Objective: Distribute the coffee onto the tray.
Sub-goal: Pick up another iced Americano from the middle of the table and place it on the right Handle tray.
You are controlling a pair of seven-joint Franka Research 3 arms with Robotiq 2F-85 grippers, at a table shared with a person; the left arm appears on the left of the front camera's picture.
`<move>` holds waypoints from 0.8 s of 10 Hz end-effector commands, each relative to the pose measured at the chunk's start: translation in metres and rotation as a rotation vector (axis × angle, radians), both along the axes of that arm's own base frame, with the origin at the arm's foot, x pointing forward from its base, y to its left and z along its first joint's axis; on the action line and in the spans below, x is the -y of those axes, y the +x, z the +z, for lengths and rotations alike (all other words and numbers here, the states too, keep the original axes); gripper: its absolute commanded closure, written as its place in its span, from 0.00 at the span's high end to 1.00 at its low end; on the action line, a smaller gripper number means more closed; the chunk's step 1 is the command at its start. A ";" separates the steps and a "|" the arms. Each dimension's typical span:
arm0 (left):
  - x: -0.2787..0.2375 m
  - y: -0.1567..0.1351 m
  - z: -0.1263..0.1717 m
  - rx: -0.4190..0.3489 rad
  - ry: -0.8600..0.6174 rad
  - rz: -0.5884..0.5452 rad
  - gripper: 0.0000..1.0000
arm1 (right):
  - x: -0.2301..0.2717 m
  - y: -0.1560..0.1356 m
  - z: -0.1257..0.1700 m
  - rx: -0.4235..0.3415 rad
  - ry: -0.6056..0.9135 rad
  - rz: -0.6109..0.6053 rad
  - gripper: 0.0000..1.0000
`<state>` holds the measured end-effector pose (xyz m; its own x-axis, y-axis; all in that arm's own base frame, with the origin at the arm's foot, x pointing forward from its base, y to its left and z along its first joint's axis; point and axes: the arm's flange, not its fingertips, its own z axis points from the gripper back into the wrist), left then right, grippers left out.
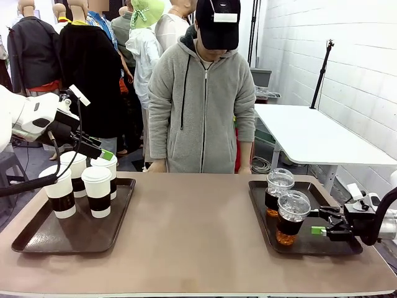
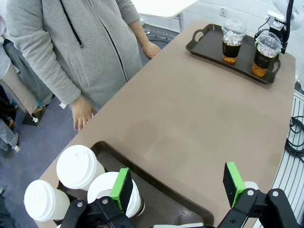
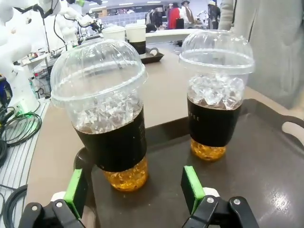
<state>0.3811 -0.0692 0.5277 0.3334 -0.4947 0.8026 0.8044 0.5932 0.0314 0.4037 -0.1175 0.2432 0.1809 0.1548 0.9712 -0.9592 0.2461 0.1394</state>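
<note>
Two trays sit on the tabletop (image 1: 198, 236). The left tray (image 1: 37, 239) carries four white lidded cups (image 1: 97, 191); the right tray (image 1: 310, 245) carries two iced coffees (image 1: 290, 217), one behind the other, likely grouped by kind for serving. My right claw (image 1: 324, 225) lies low and level over the right tray's near end, jaws apart, just beside the nearer iced cup and holding nothing. My left claw (image 2: 178, 185) hovers above the white cups, tilted down, jaws wide apart and empty. A person (image 1: 201, 99) stands at the far side, hands (image 2: 81, 114) at the tabletop's edge.
</note>
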 end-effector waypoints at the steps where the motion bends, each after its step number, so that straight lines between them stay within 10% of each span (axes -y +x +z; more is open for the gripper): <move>1: -0.003 0.003 -0.003 0.009 -0.005 -0.025 1.00 | -0.001 -0.004 0.007 -0.032 -0.041 0.017 1.00; 8: -0.003 0.003 -0.003 0.009 -0.005 -0.025 1.00 | 0.002 -0.001 0.001 -0.002 -0.010 0.002 1.00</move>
<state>0.3811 -0.0691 0.5277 0.3336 -0.4947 0.8025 0.8044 0.5933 0.0313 0.4017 -0.1179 0.2460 0.1868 0.1777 0.9662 -0.9591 0.2457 0.1402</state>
